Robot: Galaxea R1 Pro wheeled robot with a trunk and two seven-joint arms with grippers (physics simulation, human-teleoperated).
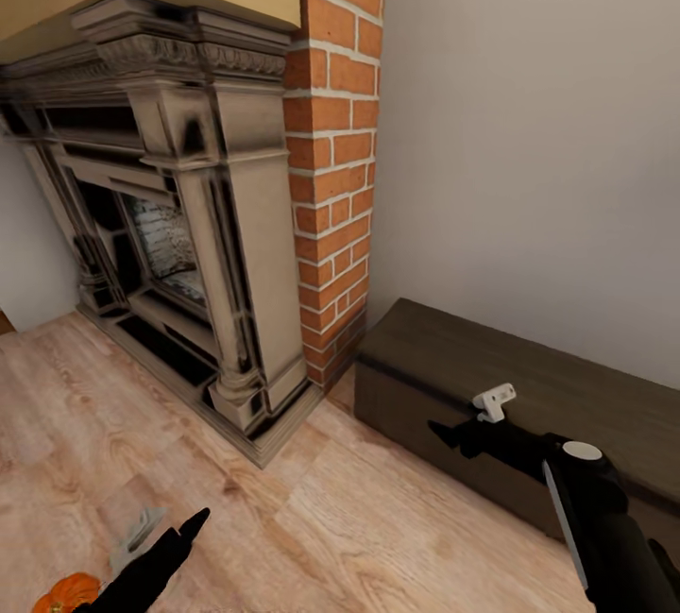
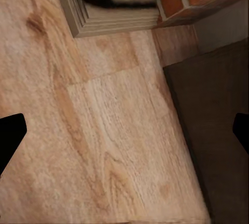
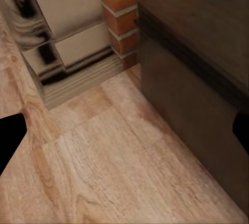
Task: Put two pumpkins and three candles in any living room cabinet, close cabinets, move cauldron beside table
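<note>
- Living room, by the hearth: my right gripper (image 1: 451,434) hangs in front of the dark-brown cabinet (image 1: 529,377), its jaws spread wide and holding nothing; in the right wrist view the two dark fingertips (image 3: 10,138) sit at opposite edges with bare plank floor (image 3: 114,172) between them.
- My left gripper (image 1: 184,533) hovers low over the floor (image 1: 378,519), also spread and empty, its fingertips (image 2: 9,136) far apart in the left wrist view.
- One pumpkin (image 1: 66,591) lies on the floor just beside my left arm, half cut off by the head view's bottom edge. The other pumpkin, the candles, the cauldron and the table are not before me here.
- The cabinet front I see is closed, a flat face with no handle.
- Risk one, as I judge it: with no handle to catch, my right fingers may slide off the drawer edge, or push the front harder shut instead of drawing it out.
- Risk two: the cabinet end stands close to the brick column (image 1: 335,160) and the fireplace (image 1: 179,216); a wide swing of my right arm could strike either.
- Risk three: the pumpkin is round and sits beside my left arm; a careless sweep could roll it away across the planks.
- Risk four: reaching for the pumpkin before a drawer stands open would leave me holding it with nowhere to set it.
</note>
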